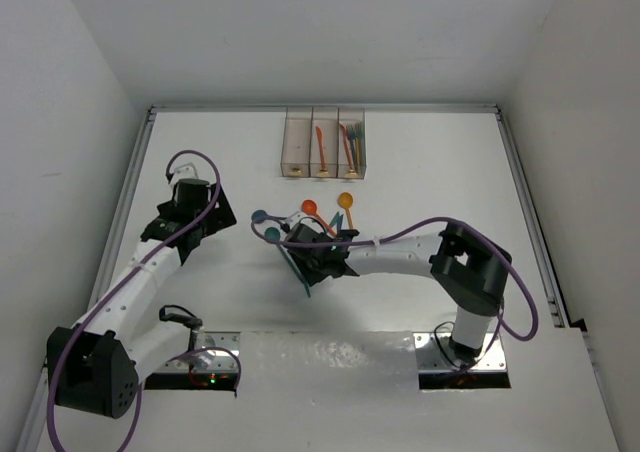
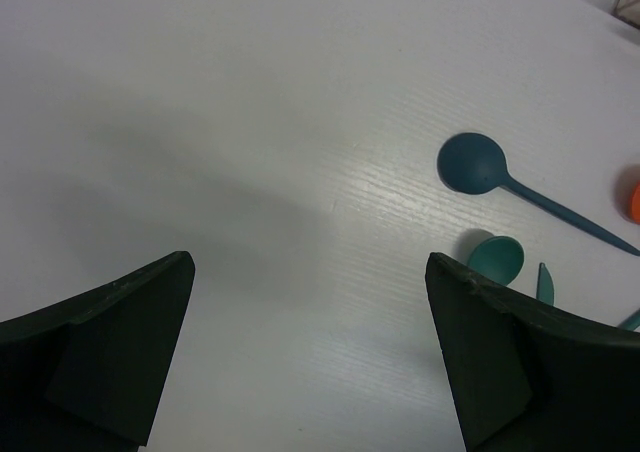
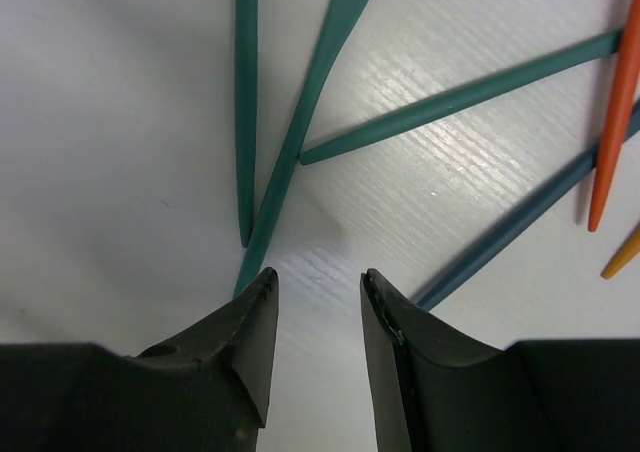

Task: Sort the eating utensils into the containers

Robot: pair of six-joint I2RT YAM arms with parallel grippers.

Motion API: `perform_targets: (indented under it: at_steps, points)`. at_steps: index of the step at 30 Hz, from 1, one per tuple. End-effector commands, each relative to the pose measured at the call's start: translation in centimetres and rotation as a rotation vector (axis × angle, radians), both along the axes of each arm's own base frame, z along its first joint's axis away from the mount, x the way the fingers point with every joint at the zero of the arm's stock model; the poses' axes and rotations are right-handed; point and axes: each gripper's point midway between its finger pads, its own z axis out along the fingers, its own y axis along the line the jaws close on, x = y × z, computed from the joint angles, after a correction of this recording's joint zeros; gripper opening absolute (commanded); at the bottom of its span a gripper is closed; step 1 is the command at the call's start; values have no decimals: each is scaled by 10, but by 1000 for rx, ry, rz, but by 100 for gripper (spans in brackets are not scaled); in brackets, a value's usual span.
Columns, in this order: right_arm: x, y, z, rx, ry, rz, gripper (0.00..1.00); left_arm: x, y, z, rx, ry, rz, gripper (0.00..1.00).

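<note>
Brownish clear plastic makes up the 3 containers [image 1: 323,142], joined in a row at the middle of the table's [image 1: 440,182] far edge. In the overhead view the middle bin holds 1 orange utensil. The right bin holds several in orange, teal and blue. The left bin appears to hold none. By my judgement the sort is partly done, perhaps about half.

The loose utensils lie in a fan near the table's centre. You can pick out a dark blue spoon [image 2: 472,162], a teal spoon [image 2: 497,257], a red-orange spoon [image 1: 309,208] and an orange spoon [image 1: 345,201], plus a flat teal piece [image 3: 320,82] among other teal handles.

Your right pincer [image 3: 318,292] hangs low over the point where those handles meet. Its jaws are narrow, with only bare table between them. Your left pincer [image 2: 308,282] is spread wide and holds nothing, over bare table just left of the fan.

Hard to make out:
- The right arm [image 1: 400,255] covers part of the fan from above, so an exact count of loose pieces is not possible.
- The right wrist view cuts off the heads of the teal pieces, so you cannot tell fork from knife.
- One fingertip overlaps the flat teal piece's end, and contact cannot be judged.
- Small pale marks at the near end of each bin are too small to identify.
</note>
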Motion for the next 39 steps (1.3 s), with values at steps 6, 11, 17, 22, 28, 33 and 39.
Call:
perform_targets:
  at_steps: [6, 11, 17, 22, 28, 33, 39]
  points:
    - [15, 16, 35, 131, -64, -152, 37, 12, -3, 24, -14, -84, 9, 99]
    - [25, 32, 35, 159, -79, -181, 31, 12, -4, 24, -19, -83, 6, 99]
    - [25, 47, 21, 159, -37, -189, 29, 12, -4, 23, -21, -82, 9, 99]
    - [26, 45, 5, 130, -22, -211, 29, 12, -4, 24, -20, -83, 8, 99]
    - [24, 41, -10, 100, -6, -230, 27, 12, -5, 24, -23, -85, 6, 99]
    - [11, 32, -26, 64, 54, -238, 25, 12, -4, 25, -22, -87, 9, 99]
    - [-1, 6, -38, 27, 107, -271, 1, 12, -6, 25, -27, -87, 1, 99]
